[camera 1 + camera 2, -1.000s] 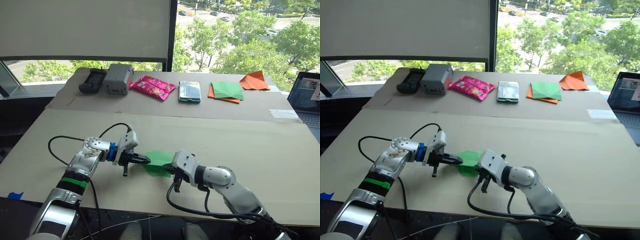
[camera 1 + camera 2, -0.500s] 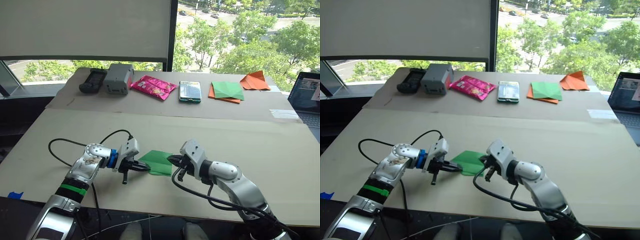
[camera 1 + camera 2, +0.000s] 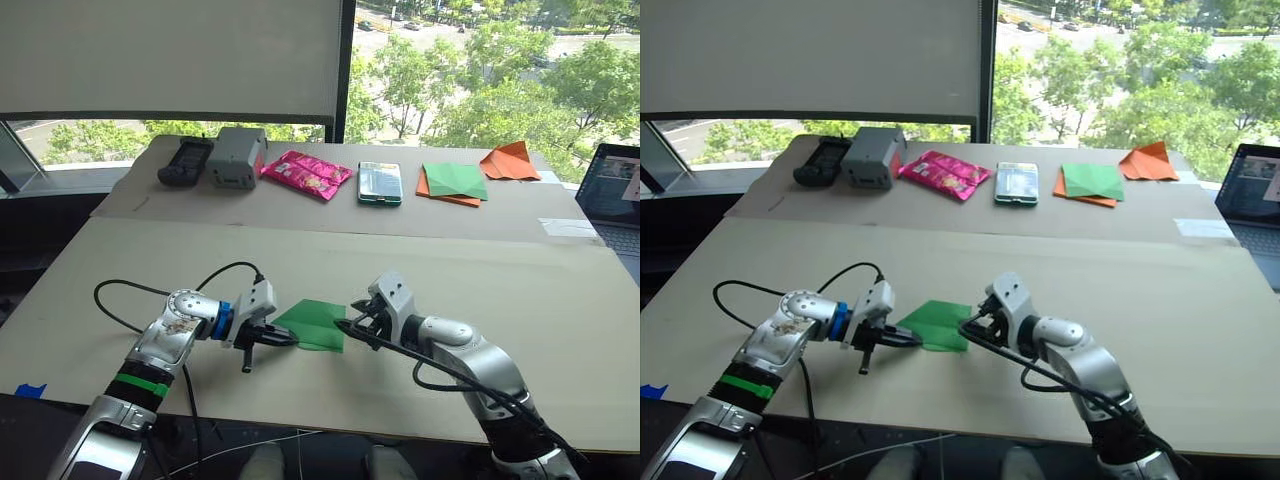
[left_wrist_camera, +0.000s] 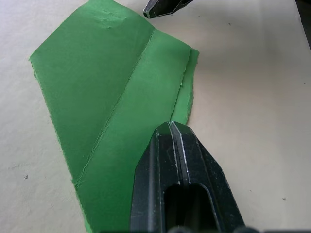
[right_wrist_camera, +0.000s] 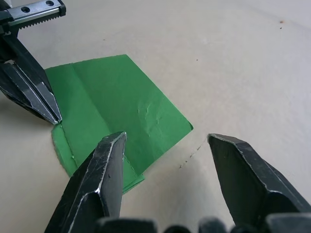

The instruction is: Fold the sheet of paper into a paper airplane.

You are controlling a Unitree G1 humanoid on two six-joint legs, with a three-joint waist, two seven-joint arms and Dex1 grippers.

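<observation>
Mid-fold: sheet of paper (image 3: 312, 324) lies flat on desk (image 3: 560, 300). Our left gripper (image 3: 290, 339) pins its corner, closed; right gripper (image 5: 165, 145) hovers open beside it. Next, we judge, right lifts an edge.

Far table, our left: black handset (image 3: 185, 162), grey box (image 3: 235, 157)
Middle: pink packet (image 3: 306, 173), small clear-lidded case
Right: green-and-orange sheets (image 3: 452, 183), orange plane (image 3: 509, 161), laptop (image 3: 613, 190)
</observation>
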